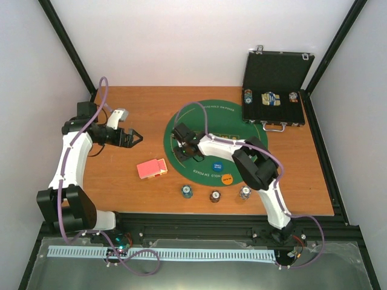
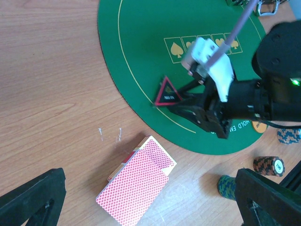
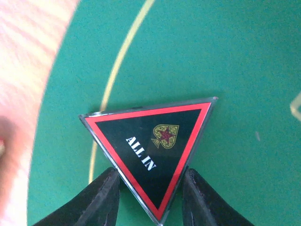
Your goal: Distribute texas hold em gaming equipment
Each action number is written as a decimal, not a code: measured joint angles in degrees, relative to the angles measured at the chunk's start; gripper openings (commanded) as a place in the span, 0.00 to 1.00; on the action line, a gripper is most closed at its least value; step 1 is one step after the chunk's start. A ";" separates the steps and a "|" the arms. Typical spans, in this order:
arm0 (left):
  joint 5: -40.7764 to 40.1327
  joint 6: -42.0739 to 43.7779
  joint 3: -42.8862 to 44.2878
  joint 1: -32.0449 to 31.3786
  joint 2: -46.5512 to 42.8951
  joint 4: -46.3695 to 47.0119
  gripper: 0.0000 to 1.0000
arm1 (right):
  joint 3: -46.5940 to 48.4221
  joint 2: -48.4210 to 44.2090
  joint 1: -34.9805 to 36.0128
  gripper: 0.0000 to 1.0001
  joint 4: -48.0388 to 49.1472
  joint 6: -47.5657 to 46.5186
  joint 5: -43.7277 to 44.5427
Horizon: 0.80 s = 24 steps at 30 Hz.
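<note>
A dark red-edged triangle (image 3: 150, 150) marked ALL IN lies on the green round mat (image 1: 242, 115). My right gripper (image 3: 151, 188) grips its near corner, one finger against each edge; it also shows in the left wrist view (image 2: 181, 101). A red-backed card deck (image 1: 151, 168) lies on the wood left of the mat, below my open, empty left gripper (image 1: 134, 139), as the left wrist view (image 2: 136, 183) shows. A blue disc (image 1: 216, 166) and an orange disc (image 1: 227, 178) lie at the mat's near edge. Three chip stacks (image 1: 214, 196) stand in front of the mat.
An open black case (image 1: 278, 87) stands at the back right and holds more chips and a pack. A small white-grey camera mount sits on my left gripper. The table's near edge runs just below the chip stacks.
</note>
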 measured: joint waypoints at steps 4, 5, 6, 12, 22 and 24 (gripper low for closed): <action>-0.26 -0.02 0.11 0.00 0.00 -0.57 1.00 | 9.35 6.01 -0.11 0.38 -1.75 -0.74 -0.22; -0.26 0.00 0.13 0.00 -0.02 -0.61 1.00 | 11.39 7.17 -0.15 0.38 -2.43 -0.90 -0.22; -0.26 -0.02 0.17 0.00 -0.07 -0.63 1.00 | 13.14 8.17 -0.24 0.38 -2.95 -1.03 -0.33; -0.26 -0.02 0.20 0.00 -0.42 -0.61 1.00 | 16.48 9.97 -1.20 0.42 -4.50 -1.03 -1.62; -0.26 -0.07 0.20 0.00 -0.59 -0.61 1.00 | 9.55 4.26 -1.86 0.66 -4.87 0.63 -0.02; -0.22 -0.07 0.22 0.00 -0.59 -0.63 1.00 | 5.09 -0.17 -2.01 0.73 -5.46 1.57 1.01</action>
